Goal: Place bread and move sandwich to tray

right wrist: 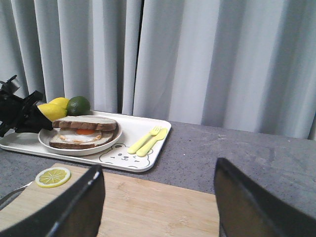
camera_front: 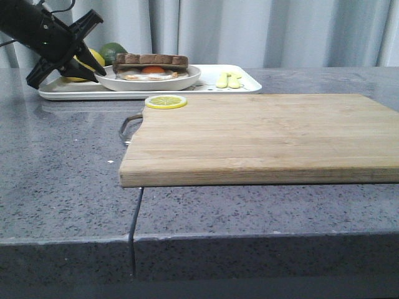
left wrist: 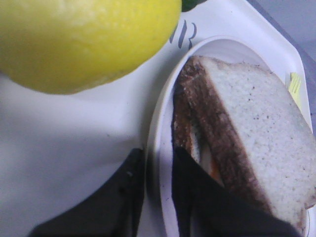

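We note the grey tabletop [camera_front: 62, 187] filling the lower frame of the front view, with a wooden cutting board [camera_front: 262, 137] across centre right and a lemon slice [camera_front: 166, 101] on its far left corner. Behind it, upper centre, the tray [camera_front: 246, 84] carries the plate [camera_front: 181, 80] with the sandwich [camera_front: 151, 65]; the bread [left wrist: 256, 133] forms its top layer. Yellow cutlery [camera_front: 228, 80] lies right of the plate. At upper left, the left pincer [left wrist: 157, 190] is narrowly parted, its fingers straddling the plate rim. A lemon [left wrist: 84, 39] and lime [camera_front: 113, 50] lie behind. The right pincer [right wrist: 158, 197], seen in its wrist view, gapes wide, empty.
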Motion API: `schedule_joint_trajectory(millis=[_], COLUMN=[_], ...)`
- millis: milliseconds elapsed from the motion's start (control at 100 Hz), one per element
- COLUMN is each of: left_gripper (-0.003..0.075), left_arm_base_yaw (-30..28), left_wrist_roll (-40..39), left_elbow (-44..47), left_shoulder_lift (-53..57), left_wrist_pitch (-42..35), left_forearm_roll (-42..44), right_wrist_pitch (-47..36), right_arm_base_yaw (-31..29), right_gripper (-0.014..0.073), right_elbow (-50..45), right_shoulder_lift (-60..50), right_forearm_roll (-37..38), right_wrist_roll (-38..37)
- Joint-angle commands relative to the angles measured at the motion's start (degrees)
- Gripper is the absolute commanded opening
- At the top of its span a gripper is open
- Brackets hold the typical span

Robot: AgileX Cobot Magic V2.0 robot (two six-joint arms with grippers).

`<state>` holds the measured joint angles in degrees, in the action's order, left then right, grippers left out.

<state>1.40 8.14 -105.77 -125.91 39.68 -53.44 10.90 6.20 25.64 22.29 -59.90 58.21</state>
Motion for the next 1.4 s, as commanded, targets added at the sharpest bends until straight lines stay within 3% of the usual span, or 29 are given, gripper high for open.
schedule_joint_trajectory(millis=[0, 590, 1160, 1390], left_gripper=[0.0181, 0.0181, 0.018, 0.018], left_arm_base_yaw=[0.3, -1.5, -9.1, -10.3], left_wrist_roll=[-0.4, 1.7, 1.2, 1.2], left_elbow=[-1.9, -5.1, -18.3, -23.2], left_shoulder_lift=[3.9, 4.4, 5.7, 11.5], left_wrist_pitch=[-0.6, 5.3, 24.3, 29.9], left_forearm_roll=[-2.9, -2.5, 2.0, 13.8], right_wrist_pitch=[-2.8, -2.6, -2.6, -2.6], right_arm_base_yaw=[-0.3, -0.3, -0.3, -0.3], right_gripper=[0.0482, 0.0482, 0.0482, 0.0482], right_elbow=[1.4, 1.4, 1.4, 1.4], right_shoulder_lift=[0.2, 0.2, 0.2, 0.2], right_forearm_roll=[-1.1, -1.1, -1.1, -1.1], right_wrist_roll=[0.5, 0.5, 0.5, 0.5])
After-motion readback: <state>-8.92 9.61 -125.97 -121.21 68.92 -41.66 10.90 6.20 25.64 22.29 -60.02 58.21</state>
